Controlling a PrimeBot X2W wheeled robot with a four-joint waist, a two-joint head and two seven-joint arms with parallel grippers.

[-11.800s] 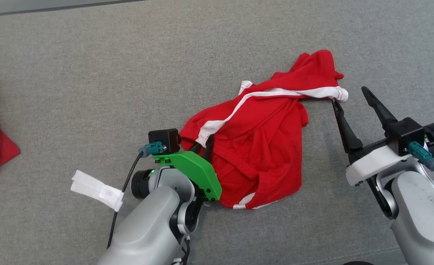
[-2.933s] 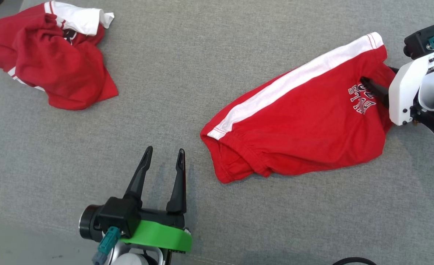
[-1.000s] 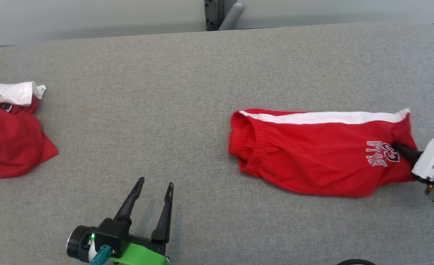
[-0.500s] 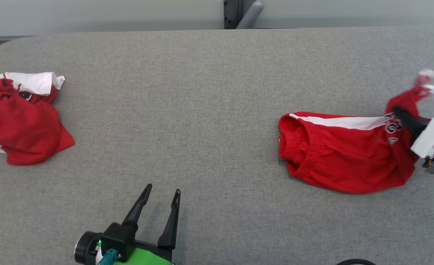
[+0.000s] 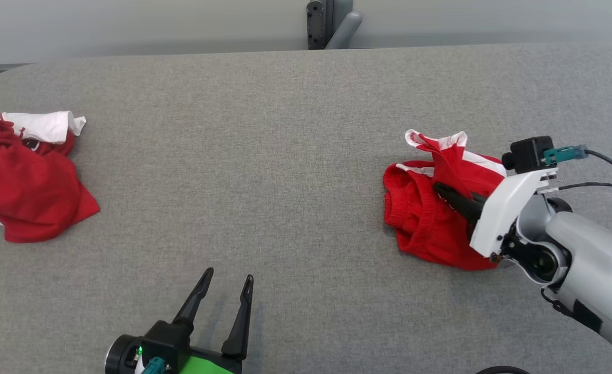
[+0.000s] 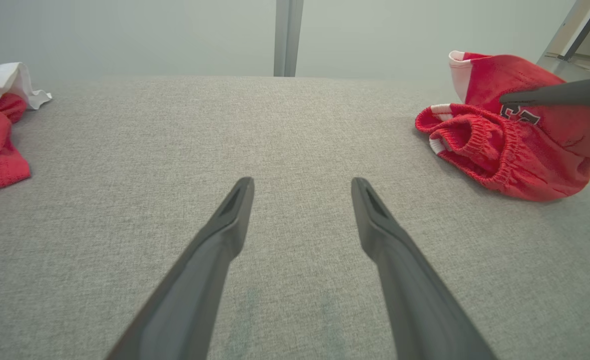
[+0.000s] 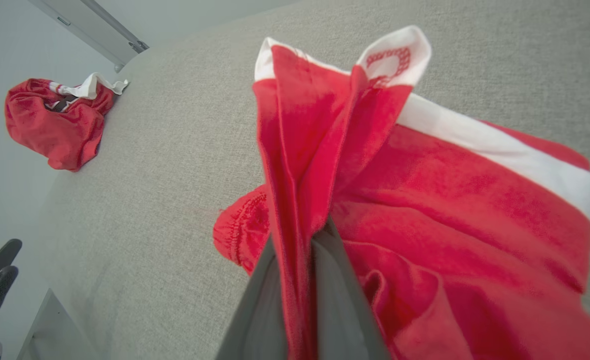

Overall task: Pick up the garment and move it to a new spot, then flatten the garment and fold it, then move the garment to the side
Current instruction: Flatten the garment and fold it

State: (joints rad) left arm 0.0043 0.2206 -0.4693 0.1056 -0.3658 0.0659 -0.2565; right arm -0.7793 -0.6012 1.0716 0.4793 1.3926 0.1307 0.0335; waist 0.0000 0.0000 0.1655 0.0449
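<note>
The garment (image 5: 430, 218), red shorts with a white side stripe, lies bunched on the right of the grey table (image 5: 264, 156). My right gripper (image 5: 439, 190) is shut on its leg end, holding that end lifted and doubled back over the waistband. The right wrist view has red cloth (image 7: 295, 165) pinched between the two fingers, the white hem standing above. In the left wrist view the garment (image 6: 505, 150) sits far right with the right gripper's finger (image 6: 555, 95) across it. My left gripper (image 5: 227, 284) stands open near the front edge, nothing between its fingers (image 6: 224, 235).
A second crumpled red and white garment (image 5: 20, 171) lies at the table's left edge, also visible as a red heap (image 7: 57, 122) in the right wrist view. A grey post (image 5: 331, 23) rises behind the far edge. Bare grey cloth lies between the two garments.
My right gripper has carried the leg end of the garment leftward, folding it over the waistband half. The garment went from crumpled to doubled up. The left gripper moved away and opened.
</note>
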